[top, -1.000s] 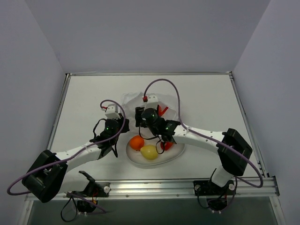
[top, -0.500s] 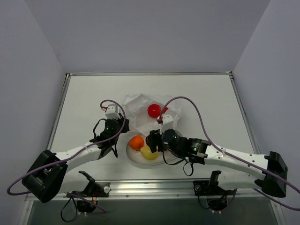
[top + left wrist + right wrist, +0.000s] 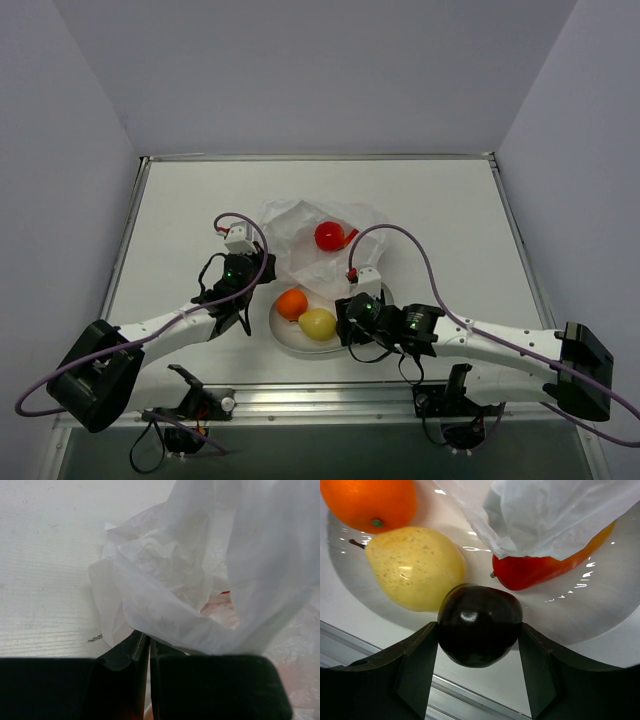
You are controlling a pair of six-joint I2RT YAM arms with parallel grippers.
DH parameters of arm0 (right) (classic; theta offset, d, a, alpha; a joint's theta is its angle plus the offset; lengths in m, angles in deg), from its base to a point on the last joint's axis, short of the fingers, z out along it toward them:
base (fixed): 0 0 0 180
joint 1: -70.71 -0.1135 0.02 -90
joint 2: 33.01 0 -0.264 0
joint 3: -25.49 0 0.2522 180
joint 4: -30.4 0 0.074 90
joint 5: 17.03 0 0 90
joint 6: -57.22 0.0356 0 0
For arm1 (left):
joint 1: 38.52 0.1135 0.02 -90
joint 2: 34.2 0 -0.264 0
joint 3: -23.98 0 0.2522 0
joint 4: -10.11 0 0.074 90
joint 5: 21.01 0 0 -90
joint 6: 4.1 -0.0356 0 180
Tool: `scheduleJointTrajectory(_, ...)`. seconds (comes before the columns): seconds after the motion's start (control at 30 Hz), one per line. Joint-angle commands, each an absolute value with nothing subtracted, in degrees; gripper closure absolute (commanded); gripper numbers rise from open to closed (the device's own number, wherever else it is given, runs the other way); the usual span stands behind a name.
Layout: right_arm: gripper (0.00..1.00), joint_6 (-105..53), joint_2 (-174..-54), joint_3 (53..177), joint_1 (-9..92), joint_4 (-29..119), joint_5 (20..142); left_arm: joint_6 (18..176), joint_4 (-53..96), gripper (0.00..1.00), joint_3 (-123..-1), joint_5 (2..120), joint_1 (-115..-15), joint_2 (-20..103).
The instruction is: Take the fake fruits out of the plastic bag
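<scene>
Dark purple plum point(image 3: 480, 630), glossy, round, between fingers point(image 3: 415, 672) of right tool point(image 3: 479, 635)

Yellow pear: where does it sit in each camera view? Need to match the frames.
Top external: yellow pear on the plate, near side, right of the orange.
Left wrist: not in it.
Right wrist: left of centre, under the orange, beside the dark plum.
Shared landmark: plastic bag, in all three views.
</scene>
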State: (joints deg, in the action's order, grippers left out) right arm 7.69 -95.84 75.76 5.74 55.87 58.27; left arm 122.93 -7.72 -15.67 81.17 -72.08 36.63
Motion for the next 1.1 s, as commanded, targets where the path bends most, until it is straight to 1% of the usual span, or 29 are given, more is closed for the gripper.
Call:
scheduleJointTrajectory(0.0, 0.43, 9.06, -97.95, 76.95, 5.41, 57.78, 56.80, 122.46, -9.87, 0.98, -17.38, 80.67, -71.65, 35.58)
scheduleJointTrajectory(0.07, 0.25, 8.71, -97.87, 78.70, 5.32, 58.57, 54.70, 122.55, -9.96, 0.98, -17.47, 80.41, -71.65, 35.67)
scheduleJointTrajectory(0.1, 0.22, 8.45, -97.18, 79.41, 5.32, 58.66, 54.25, 122.64, -9.96, 0.98, -17.47, 80.32, -71.74, 35.67)
scheduleJointTrajectory(0.17, 0.19, 7.14, -96.38, 81.86, 5.32, 58.66, 54.07, 122.72, -9.96, 0.98, -17.38, 80.24, -71.65, 35.67)
scheduleJointTrajectory(0.23, 0.20, 6.17, -95.59, 84.06, 5.24, 58.57, 53.81, 122.81, -9.96, 0.98, -17.38, 80.15, -71.65, 35.76)
scheduleJointTrajectory(0.33, 0.33, 3.80, -96.73, 88.90, 5.32, 57.09, 51.62, 122.81, -10.05, 0.98, -17.47, 79.88, -71.65, 35.85)
scheduleJointTrajectory(0.37, 0.43, 2.48, -98.56, 89.95, 5.32, 54.82, 50.48, 122.81, -10.05, 0.97, -17.47, 79.88, -71.74, 35.85)
scheduleJointTrajectory(0.43, 0.56, 0.98, -101.72, 93.55, 5.41, 52.96, 46.18, 122.81, -10.05, 0.98, -17.47, 79.88, -71.74, 35.76)
scheduleJointTrajectory(0.5, 0.58, -0.77, -107.24, 97.06, 5.94, 50.23, 41.27, 122.81, -9.96, 0.98, -17.38, 79.97, -71.65, 35.58)
scheduleJointTrajectory(0.53, 0.60, -1.31, -109.36, 98.21, 7.07, 48.22, 40.89, 122.81, -9.96, 0.98, -17.38, 79.97, -71.65, 35.50)
scheduleJointTrajectory(0.6, 0.60, -3.49, -114.73, 99.89, 8.83, 44.88, 41.85, 122.81, -9.96, 0.98, -17.38, 79.80, -71.65, 35.41)
scheduleJointTrajectory(0.63, 0.59, -3.59, -116.40, 100.33, 9.97, 41.56, 42.20, 122.81, -9.96, 0.98, -17.38, 79.71, -71.65, 35.32)
scheduleJointTrajectory(0.7, 0.55, -4.47, -121.32, 101.47, 13.66, 39.95, 43.52, 122.90, -9.96, 0.98, -17.38, 79.36, -71.65, 35.06)
scheduleJointTrajectory(0.73, 0.50, -4.74, -122.82, 102.17, 14.72, 38.90, 42.05, 122.99, -9.96, 0.98, -17.38, 79.27, -71.65, 34.88)
scheduleJointTrajectory(0.8, 0.43, -5.26, -126.78, 103.49, 16.92, 38.80, 39.93, 123.07, -9.96, 0.98, -17.38, 79.01, -71.74, 34.70)
scheduleJointTrajectory(0.83, 0.37, -6.83, -127.92, 104.54, 17.45, 37.76, 38.53, 123.16, -9.96, 0.98, -17.38, 78.92, -71.74, 34.79)
scheduleJointTrajectory(0.9, 0.32, -8.68, -131.26, 105.77, 18.76, 36.78, 37.64, 123.34, -10.14, 0.97, -17.38, 78.66, -71.65, 35.05)
scheduleJointTrajectory(0.93, 0.27, -11.22, -132.40, 106.48, 19.29, 35.65, 38.42, 123.43, -10.23, 0.98, -17.38, 78.57, -71.74, 35.14)
scheduleJointTrajectory(0.97, 0.25, -12.02, -134.59, 107.70, 19.99, 35.03, 39.91, 123.43, -10.31, 0.98, -17.38, 78.48, -71.74, 35.14)
scheduleJointTrajectory(1.07, 0.21, -13.78, -138.64, 110.25, 22.28, 34.85, 39.22, 123.43, -10.32, 0.98, -17.29, 78.56, -71.74, 34.97)
